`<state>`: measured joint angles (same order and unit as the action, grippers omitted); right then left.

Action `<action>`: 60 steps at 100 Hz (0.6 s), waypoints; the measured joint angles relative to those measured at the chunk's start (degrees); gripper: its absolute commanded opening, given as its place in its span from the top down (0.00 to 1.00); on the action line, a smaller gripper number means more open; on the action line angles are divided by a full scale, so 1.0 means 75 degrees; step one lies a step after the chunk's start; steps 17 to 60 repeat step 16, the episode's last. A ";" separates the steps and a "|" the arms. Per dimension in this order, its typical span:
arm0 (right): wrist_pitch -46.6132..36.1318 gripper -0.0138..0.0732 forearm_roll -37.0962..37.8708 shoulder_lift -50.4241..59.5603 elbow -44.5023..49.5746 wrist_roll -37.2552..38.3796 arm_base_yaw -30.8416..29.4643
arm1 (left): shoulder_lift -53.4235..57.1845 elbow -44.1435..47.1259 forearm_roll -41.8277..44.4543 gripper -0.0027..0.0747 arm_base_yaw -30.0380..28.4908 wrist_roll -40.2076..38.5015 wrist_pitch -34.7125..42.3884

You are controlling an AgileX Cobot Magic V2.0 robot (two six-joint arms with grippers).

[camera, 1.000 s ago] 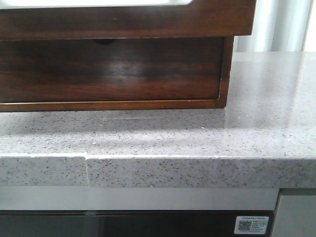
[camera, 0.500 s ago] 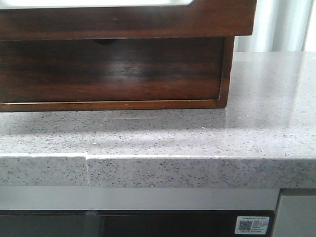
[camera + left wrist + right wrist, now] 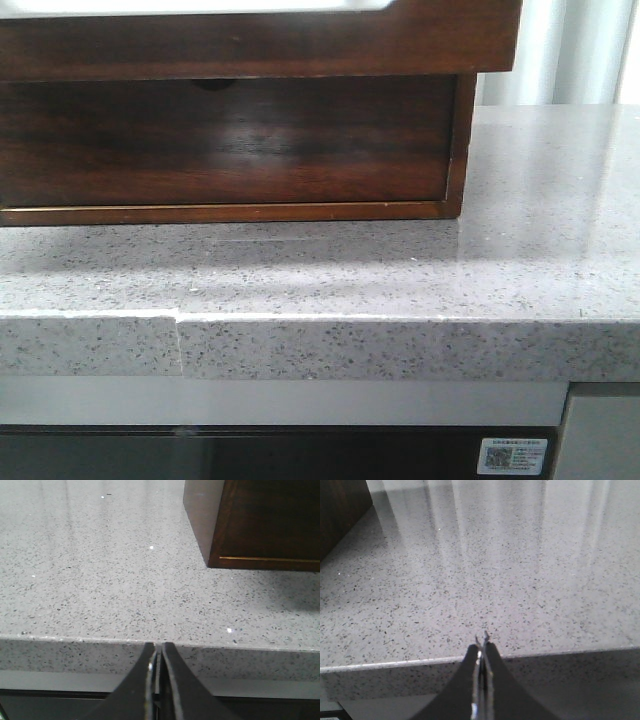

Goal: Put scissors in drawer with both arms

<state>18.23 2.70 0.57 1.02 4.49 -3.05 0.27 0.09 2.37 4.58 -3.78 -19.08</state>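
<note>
We found the left gripper (image 3: 156, 652) clenched on nothing, hanging off the front edge of the speckled grey bench (image 3: 100, 590) — parked low, we judged, so as to leave the work surface free. Ahead of it stood the dark wooden chest (image 3: 230, 150), and at its top the wide drawer (image 3: 260, 40) jutted forward, pulled out with its white lining showing, presumably ready to receive something. The scissors appeared in none of our views, so we could not place them. The right gripper (image 3: 481, 647) was likewise clenched and empty, low by the bench edge — apparently waiting.
</note>
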 measured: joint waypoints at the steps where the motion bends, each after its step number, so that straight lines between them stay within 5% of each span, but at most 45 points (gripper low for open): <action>1: 0.0000 0.91 0.0000 0.0000 0.0000 0.0000 0.0000 | 0.0000 0.0000 0.0000 0.99 0.0000 0.0000 0.0000; 60: 0.0014 0.91 0.0000 0.0000 0.0000 0.0000 0.0000 | 0.0000 0.0000 0.0000 0.99 0.0000 0.0000 0.0000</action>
